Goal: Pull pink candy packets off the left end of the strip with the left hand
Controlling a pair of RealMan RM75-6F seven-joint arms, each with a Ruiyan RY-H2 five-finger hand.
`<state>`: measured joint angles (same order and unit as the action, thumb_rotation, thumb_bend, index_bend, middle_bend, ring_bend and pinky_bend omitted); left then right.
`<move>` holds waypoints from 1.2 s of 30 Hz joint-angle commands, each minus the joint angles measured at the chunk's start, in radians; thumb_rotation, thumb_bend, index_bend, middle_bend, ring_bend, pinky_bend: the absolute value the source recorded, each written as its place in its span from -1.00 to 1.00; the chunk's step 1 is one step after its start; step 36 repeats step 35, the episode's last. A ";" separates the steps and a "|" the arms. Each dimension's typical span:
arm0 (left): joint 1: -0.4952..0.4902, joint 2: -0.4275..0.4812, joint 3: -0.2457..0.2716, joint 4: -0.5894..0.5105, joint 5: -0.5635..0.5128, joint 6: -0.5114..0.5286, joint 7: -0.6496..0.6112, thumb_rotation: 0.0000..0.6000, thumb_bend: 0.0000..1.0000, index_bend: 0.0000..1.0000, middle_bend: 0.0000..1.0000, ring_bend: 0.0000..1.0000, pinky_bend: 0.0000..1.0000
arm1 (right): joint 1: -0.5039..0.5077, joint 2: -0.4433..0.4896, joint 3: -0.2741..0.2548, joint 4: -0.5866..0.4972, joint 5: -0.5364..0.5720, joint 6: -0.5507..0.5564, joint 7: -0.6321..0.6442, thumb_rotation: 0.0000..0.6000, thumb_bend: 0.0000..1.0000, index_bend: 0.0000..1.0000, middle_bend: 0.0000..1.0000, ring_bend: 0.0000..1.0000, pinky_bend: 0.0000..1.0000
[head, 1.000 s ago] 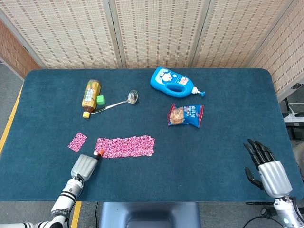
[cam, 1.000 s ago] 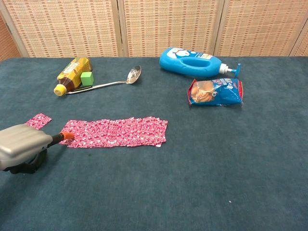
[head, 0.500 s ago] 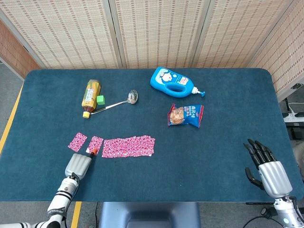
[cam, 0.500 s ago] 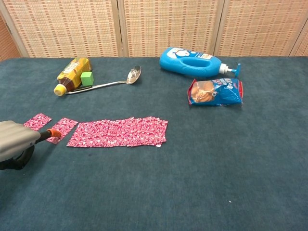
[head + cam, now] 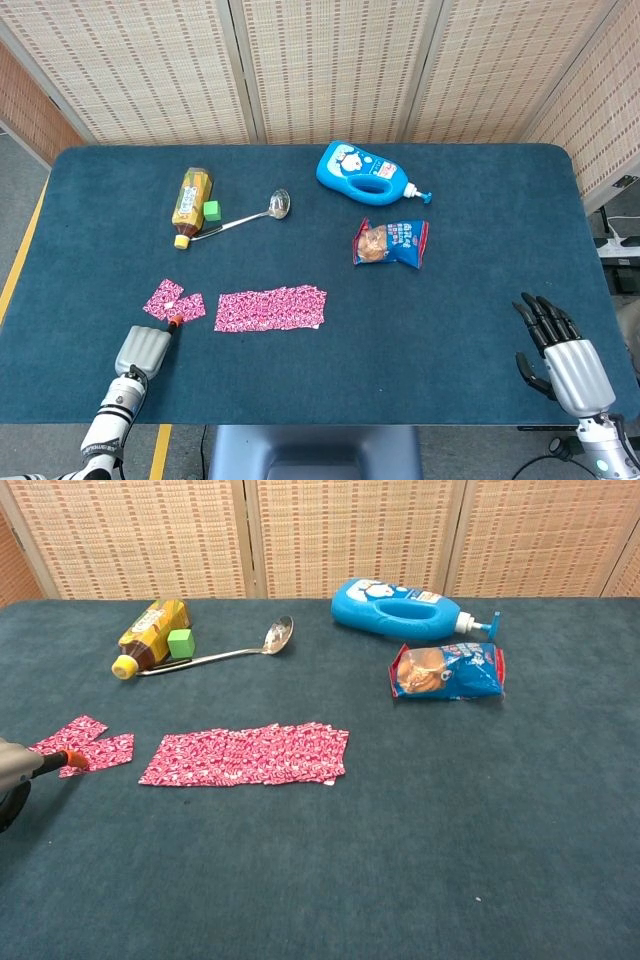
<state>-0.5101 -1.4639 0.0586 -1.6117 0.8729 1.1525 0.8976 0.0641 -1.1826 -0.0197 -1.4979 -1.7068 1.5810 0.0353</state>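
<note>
The pink candy strip (image 5: 270,308) (image 5: 245,755) lies flat on the blue table, front left. Two separate pink packets lie just left of it, touching each other: one farther left (image 5: 163,297) (image 5: 78,730), one nearer the strip (image 5: 191,306) (image 5: 108,749). My left hand (image 5: 143,350) (image 5: 10,776) sits at the front left edge, fingers curled. Its orange fingertip (image 5: 174,321) (image 5: 72,759) presses the near edge of the nearer packet. My right hand (image 5: 555,352) hovers at the front right, fingers spread and holding nothing; only the head view shows it.
At the back left lie a tea bottle (image 5: 191,204) with a green cube (image 5: 211,210) and a metal ladle (image 5: 250,215). A blue detergent bottle (image 5: 366,173) and a snack bag (image 5: 391,243) lie back centre. The table's front edge (image 5: 300,420) runs close under both hands.
My left hand has drawn back to the left. One packet came off the strip's left end and slid under the fingertip over to the loose packet. The right hand stayed still.
</note>
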 commanded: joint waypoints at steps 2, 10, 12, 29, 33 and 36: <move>0.003 0.006 0.001 0.001 -0.006 0.002 -0.002 1.00 0.88 -0.78 0.42 0.42 0.35 | 0.000 0.000 -0.001 -0.001 0.000 -0.002 -0.001 1.00 -0.09 -1.00 -1.00 -1.00 -0.69; 0.030 0.044 0.014 -0.030 0.005 0.054 -0.008 1.00 0.88 -0.72 0.42 0.42 0.35 | 0.000 0.001 -0.001 -0.001 0.000 -0.001 -0.002 1.00 -0.09 -1.00 -1.00 -1.00 -0.69; 0.038 0.055 0.016 -0.039 0.016 0.064 -0.019 1.00 0.88 -0.71 0.42 0.42 0.35 | 0.000 0.001 -0.001 0.000 -0.001 -0.002 -0.003 1.00 -0.09 -1.00 -1.00 -1.00 -0.69; 0.233 0.118 0.063 0.153 0.618 0.439 -0.657 1.00 0.12 -0.92 -0.51 -0.28 0.25 | -0.002 -0.001 0.009 0.001 0.009 0.008 -0.008 1.00 -0.32 -1.00 -1.00 -1.00 -0.69; 0.274 0.163 0.053 0.128 0.638 0.491 -0.729 1.00 0.01 -0.98 -0.70 -0.51 0.02 | -0.005 -0.011 0.009 0.005 0.006 0.012 -0.022 1.00 -0.43 -1.00 -1.00 -1.00 -0.69; 0.286 0.174 0.054 0.132 0.655 0.503 -0.739 1.00 0.01 -0.98 -0.70 -0.52 -0.02 | -0.005 -0.012 0.007 0.006 0.006 0.009 -0.026 1.00 -0.45 -1.00 -1.00 -1.00 -0.69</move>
